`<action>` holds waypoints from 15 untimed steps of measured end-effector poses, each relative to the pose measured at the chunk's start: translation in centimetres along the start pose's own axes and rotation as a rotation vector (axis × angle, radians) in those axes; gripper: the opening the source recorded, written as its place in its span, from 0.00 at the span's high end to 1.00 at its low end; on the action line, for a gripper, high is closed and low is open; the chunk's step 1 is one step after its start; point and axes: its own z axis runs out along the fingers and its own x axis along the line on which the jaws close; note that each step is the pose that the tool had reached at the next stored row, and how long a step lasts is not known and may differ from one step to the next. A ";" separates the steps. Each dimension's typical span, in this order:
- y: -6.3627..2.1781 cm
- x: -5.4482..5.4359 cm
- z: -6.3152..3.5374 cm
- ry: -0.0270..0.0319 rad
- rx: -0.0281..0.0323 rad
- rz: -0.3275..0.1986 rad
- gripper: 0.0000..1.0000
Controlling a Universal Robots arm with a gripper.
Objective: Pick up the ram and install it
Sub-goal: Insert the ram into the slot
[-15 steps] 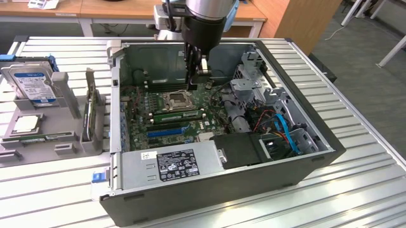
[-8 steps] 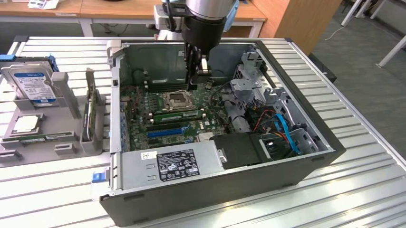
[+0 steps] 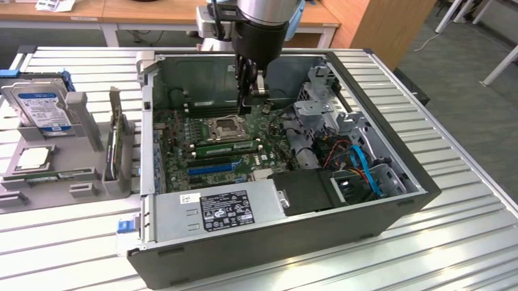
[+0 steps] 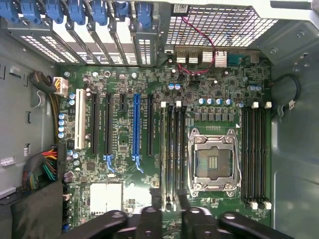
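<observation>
- The claw (image 3: 247,109) (image 4: 169,201) is seen lowered into the open computer case (image 3: 404,182), partly open. Its two fingers (image 4: 149,216) stand apart and nothing is clamped between them.
- The fingers are set one on either side of the end of one bank of memory slots.
- The ram (image 3: 229,145) (image 4: 172,149) is seen as a green stick upright in that bank, just nearer than the one processor socket (image 3: 227,127) (image 4: 214,162).
- Two banks of memory slots (image 4: 256,154) are counted, one on each side of the socket.
- One blue expansion slot (image 4: 136,127) and one white one (image 4: 79,119) are seen on the motherboard.
- One power supply (image 3: 218,212) fills the case's near end.
- On the counter (image 3: 453,242), at the exterior view's left, a grey holder (image 3: 81,182) carries one hard drive (image 3: 36,103) and one expansion card (image 3: 119,145).
</observation>
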 end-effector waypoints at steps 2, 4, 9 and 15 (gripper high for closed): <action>0.00 0.0 0.00 0.0000 0.0000 0.000 0.83; 0.00 0.0 0.00 0.0000 0.0000 0.000 0.89; 0.00 0.0 0.00 0.0000 0.0000 0.000 0.90; -0.09 0.0 -0.01 0.0001 0.0000 0.000 0.90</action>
